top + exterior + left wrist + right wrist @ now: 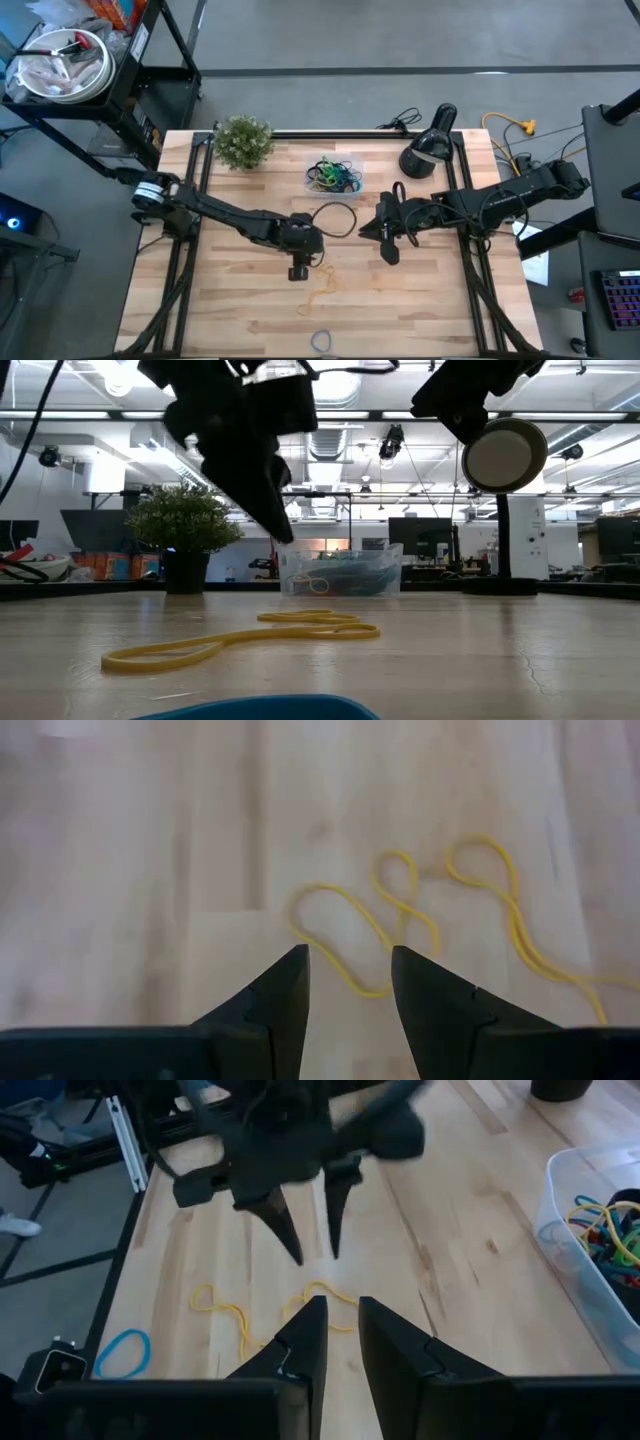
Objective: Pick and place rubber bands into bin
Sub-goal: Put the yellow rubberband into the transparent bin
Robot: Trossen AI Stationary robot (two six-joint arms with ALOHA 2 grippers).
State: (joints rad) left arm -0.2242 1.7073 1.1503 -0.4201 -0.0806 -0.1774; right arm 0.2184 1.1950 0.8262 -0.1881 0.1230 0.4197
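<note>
A light wooden table is seen, framed by black rails. A small potted plant is placed at the far left corner, well beyond and to the left of the left gripper's position. A black desk lamp is set at the far right, beyond the right gripper's position. A round white plastic bowl is carried on a black cart off the table's far left corner. A yellow cable is draped off the far right edge.
</note>
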